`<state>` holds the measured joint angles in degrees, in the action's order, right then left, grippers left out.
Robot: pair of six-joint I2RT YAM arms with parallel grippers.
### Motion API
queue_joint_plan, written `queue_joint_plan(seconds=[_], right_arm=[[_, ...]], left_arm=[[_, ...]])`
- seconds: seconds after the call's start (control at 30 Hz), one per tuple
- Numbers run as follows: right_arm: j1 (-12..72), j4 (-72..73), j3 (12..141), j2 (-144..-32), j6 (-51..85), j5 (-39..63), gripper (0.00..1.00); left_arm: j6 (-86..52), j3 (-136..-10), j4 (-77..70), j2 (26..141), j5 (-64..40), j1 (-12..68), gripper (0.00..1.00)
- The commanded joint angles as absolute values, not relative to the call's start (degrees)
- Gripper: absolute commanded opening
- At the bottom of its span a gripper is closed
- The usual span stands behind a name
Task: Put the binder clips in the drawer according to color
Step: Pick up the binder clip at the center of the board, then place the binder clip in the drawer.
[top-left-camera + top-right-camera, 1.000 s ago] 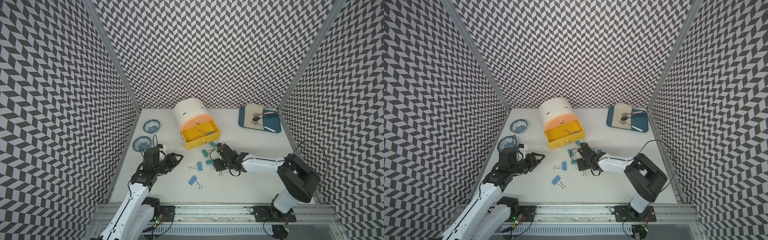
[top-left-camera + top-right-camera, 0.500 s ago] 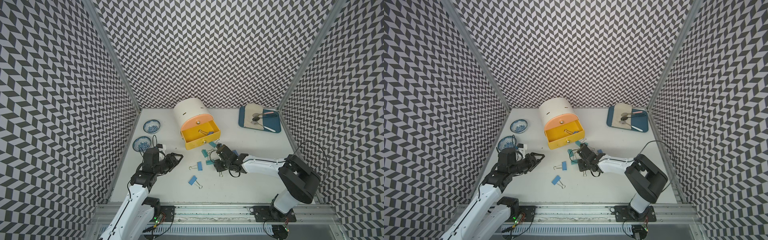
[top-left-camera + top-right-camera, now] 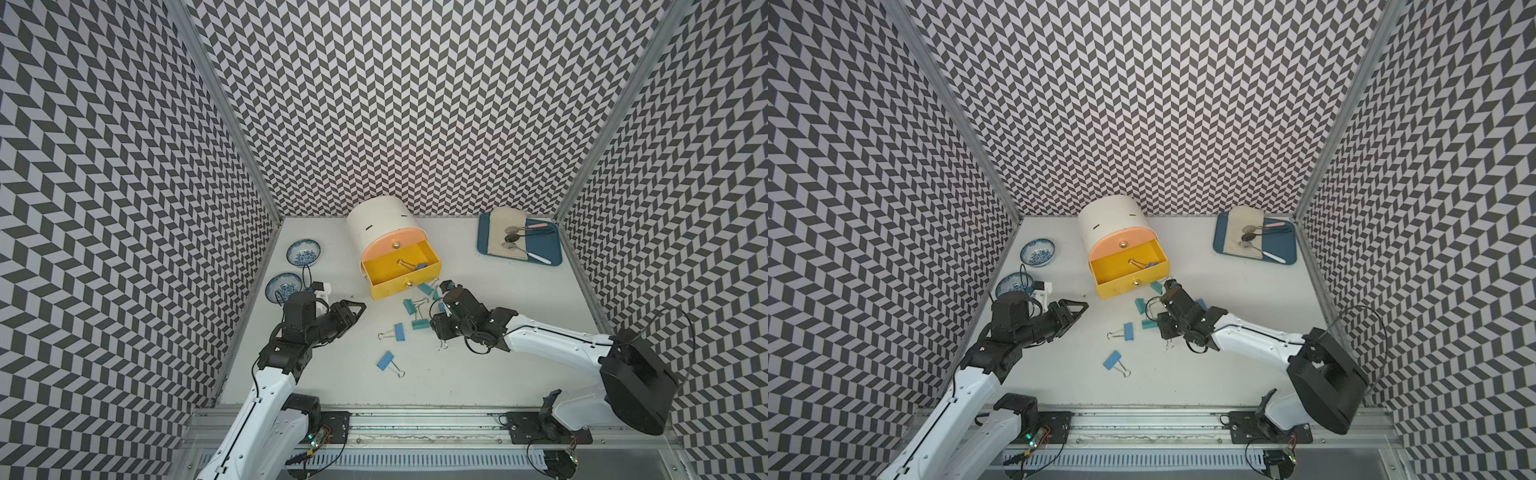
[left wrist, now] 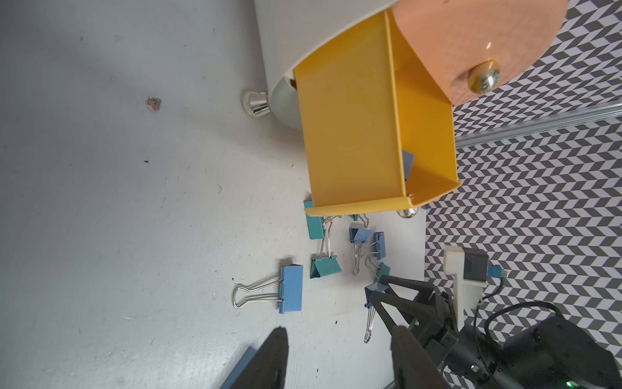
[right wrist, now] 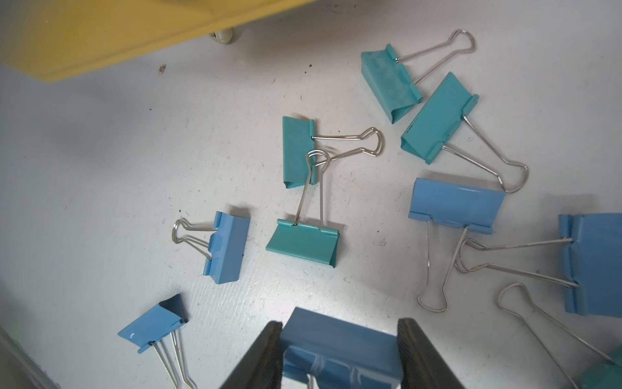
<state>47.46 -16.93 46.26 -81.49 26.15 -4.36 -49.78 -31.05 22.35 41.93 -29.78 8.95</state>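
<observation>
My right pincer (image 5: 340, 323) just narrowed onto a blue folded-metal binder clip (image 5: 336, 343), pads on both sides. The grab looks made, lift under way. Open yellow plastic drawer (image 3: 395, 287) is near at 11 o'clock, a blue clip already inside; I must clear its front lip. A teal clip (image 3: 419, 324) lies just beside at 9 o'clock. My left pincer (image 4: 340, 340) is half open, empty, well apart over bare tabletop (image 3: 519, 291).

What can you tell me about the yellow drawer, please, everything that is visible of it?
The yellow drawer looks like smooth plastic: an open-topped box with a small metal knob on its front. It is pulled out of the cream rounded cabinet, just under the salmon pink front. Inside lies a blue binder clip with wire handles. Teal clips lie on the table close to its front.
</observation>
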Motion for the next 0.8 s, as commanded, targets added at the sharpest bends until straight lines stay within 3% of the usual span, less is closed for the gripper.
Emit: queue_joint_plan(seconds=[0.0, 0.47, 0.77], right_arm=[[47.7, -18.7, 48.4, -78.1, 26.0, -5.7, 0.48], [45.4, -21.7, 59.6, -72.7, 23.6, -7.0, 0.48], [41.2, -20.2, 69.8, -78.3, 24.4, -1.3, 0.48]], left_arm=[[-49.5, -33.8, 22.2, 42.1, -30.1, 8.5, 0.53], [-50.2, -42.5, 21.8, 45.4, -29.2, 8.5, 0.54], [-50.6, -48.1, 18.5, 50.2, -29.7, 8.5, 0.54]])
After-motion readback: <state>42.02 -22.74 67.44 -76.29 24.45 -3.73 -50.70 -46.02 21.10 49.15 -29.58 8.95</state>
